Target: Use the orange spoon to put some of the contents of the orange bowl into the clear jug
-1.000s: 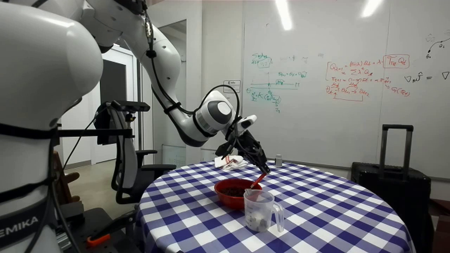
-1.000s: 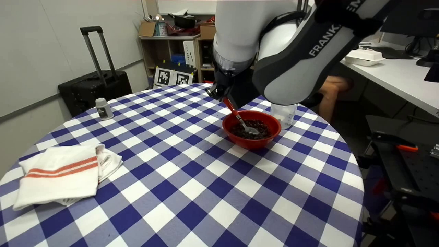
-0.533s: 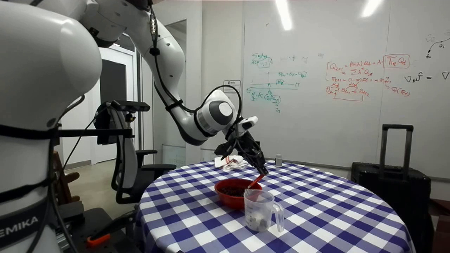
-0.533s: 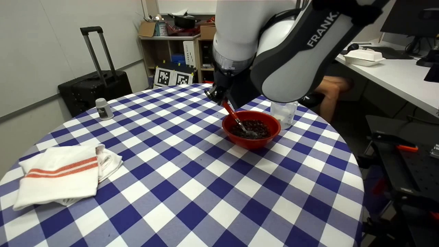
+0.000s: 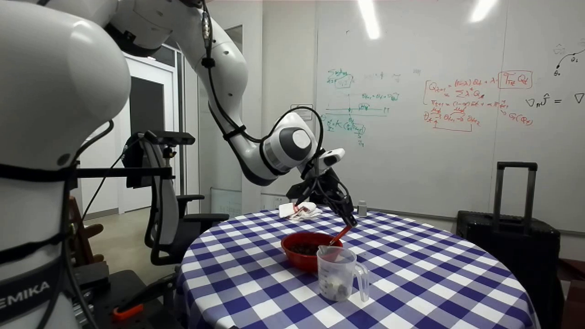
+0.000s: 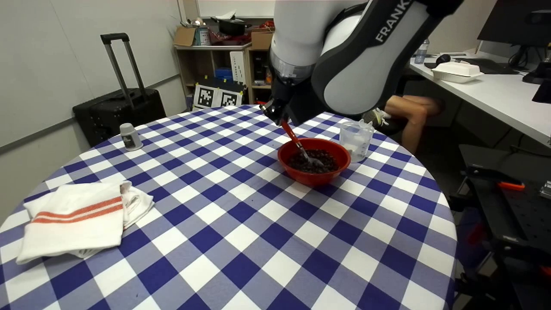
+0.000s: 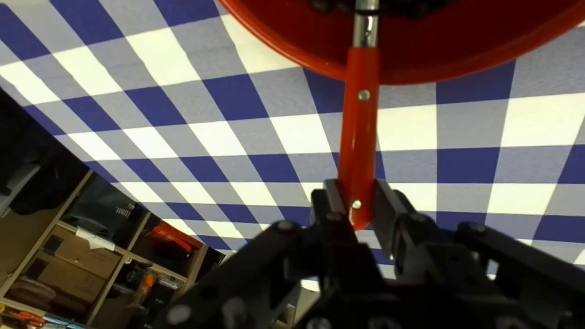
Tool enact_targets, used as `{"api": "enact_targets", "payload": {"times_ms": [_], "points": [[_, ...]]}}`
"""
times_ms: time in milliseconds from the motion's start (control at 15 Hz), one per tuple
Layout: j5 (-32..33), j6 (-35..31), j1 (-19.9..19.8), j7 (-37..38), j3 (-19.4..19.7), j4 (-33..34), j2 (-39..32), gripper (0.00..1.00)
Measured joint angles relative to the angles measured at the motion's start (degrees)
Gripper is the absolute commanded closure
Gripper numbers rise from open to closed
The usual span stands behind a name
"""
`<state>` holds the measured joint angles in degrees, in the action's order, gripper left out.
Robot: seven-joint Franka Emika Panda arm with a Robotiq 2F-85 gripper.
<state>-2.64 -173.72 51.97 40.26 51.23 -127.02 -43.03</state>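
Note:
My gripper [image 7: 355, 196] is shut on the red-orange handle of the orange spoon [image 7: 358, 132], near its end. In an exterior view the spoon slants down into the orange bowl [image 6: 314, 178], its metal head [image 6: 315, 162] resting among small dark pieces [image 6: 327, 157]. Those contents are mostly cut off at the top of the wrist view. The handle crosses above the bowl's rim, with my gripper [image 5: 351, 223] outside and above it. Upright close beside the bowl stands the clear jug [image 5: 336, 274], with some pale and greyish matter low inside.
A folded white towel with orange stripes [image 6: 77, 219] and a small whitish container [image 6: 131, 137] lie on the same checked table [image 6: 241, 206]. Beyond the table are a black suitcase [image 5: 507, 246], an office chair [image 5: 162, 205] and a person's leg [image 6: 413, 114].
The gripper dipped slightly, then rose and moved right in an exterior view, carrying the spoon handle. The spoon's head shows more clearly than half a second ago. The bowl has shifted very slightly.

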Motion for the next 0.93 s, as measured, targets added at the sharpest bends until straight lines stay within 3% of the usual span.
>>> {"api": "enact_targets", "payload": {"times_ms": [533, 933], "points": [[0.00, 0.00, -1.18, -1.44, -0.15, 0.34, 1.58, 0.95], [0.02, 0.18, -3.96, -7.37, -2.69, 0.34, 5.35, 0.95]]}}
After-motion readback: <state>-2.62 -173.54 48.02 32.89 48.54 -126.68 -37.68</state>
